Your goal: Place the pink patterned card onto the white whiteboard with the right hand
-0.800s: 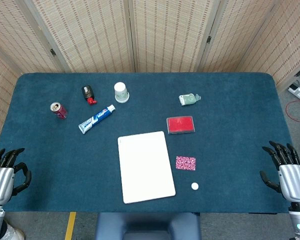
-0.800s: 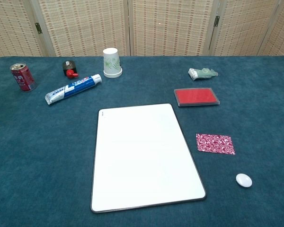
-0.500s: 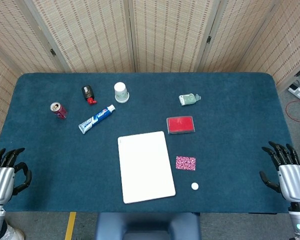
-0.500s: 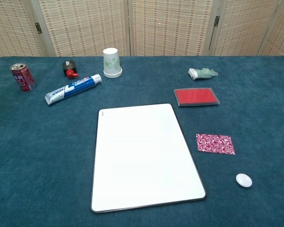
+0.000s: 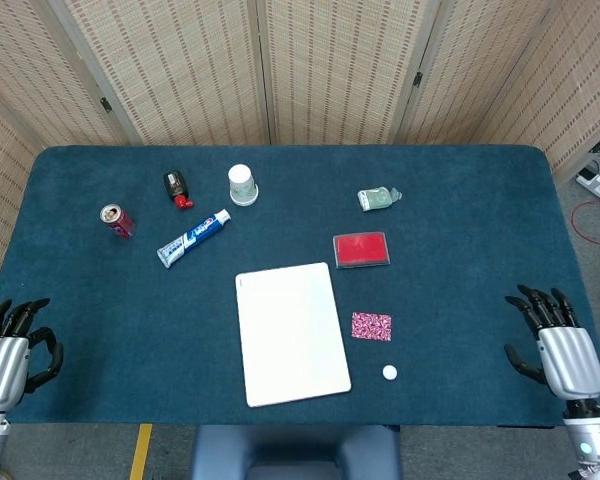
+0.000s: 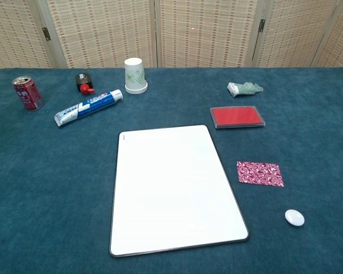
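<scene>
The pink patterned card (image 5: pixel 371 326) (image 6: pixel 260 173) lies flat on the blue cloth, just right of the white whiteboard (image 5: pixel 291 332) (image 6: pixel 172 188). My right hand (image 5: pixel 556 347) hovers at the table's front right corner, far right of the card, fingers apart and empty. At the front left corner sits my left hand (image 5: pixel 12 345), also empty with its fingers spread. Neither hand shows in the chest view.
A small white oval (image 5: pixel 389 372) (image 6: pixel 294 217) lies right in front of the card. Behind it sit a red ink pad (image 5: pixel 361 250) and a green crumpled packet (image 5: pixel 379 198). Toothpaste (image 5: pixel 193 237), paper cup (image 5: pixel 242 185), red can (image 5: pixel 116 220) and a black-red item (image 5: pixel 177 187) stand back left.
My right hand has shifted a little left. The left hand, card and whiteboard have stayed put.
</scene>
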You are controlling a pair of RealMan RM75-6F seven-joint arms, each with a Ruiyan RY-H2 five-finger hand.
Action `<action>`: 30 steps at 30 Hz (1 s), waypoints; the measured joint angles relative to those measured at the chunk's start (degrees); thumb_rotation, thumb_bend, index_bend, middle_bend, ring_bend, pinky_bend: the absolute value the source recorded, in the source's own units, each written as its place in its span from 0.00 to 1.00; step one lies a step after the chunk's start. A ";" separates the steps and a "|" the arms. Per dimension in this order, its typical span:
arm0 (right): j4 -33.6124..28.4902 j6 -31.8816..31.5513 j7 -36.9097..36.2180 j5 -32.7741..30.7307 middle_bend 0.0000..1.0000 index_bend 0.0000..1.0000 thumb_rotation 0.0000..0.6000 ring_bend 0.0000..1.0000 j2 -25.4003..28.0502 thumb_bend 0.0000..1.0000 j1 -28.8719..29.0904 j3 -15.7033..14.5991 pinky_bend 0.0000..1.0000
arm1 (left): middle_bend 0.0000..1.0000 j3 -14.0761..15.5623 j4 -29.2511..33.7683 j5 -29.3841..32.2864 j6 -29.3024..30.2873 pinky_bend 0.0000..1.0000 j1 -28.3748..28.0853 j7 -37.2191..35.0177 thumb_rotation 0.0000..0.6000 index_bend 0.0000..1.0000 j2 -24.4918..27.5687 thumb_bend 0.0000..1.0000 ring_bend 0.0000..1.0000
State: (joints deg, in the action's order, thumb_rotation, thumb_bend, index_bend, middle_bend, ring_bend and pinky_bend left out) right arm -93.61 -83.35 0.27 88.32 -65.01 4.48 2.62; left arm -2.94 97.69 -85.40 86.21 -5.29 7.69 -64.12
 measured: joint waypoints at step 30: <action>-2.59 28.49 22.04 -17.03 0.04 0.19 1.00 0.02 -13.40 0.35 19.31 2.92 0.00 | 0.18 0.64 -0.92 -1.29 1.37 0.00 1.08 -1.71 1.00 0.22 -0.05 0.18 0.16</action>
State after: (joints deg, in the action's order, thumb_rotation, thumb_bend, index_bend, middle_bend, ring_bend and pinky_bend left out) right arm -96.20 -54.86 22.31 71.29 -78.41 23.79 5.54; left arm -2.30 96.77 -86.69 87.59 -4.21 5.98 -64.17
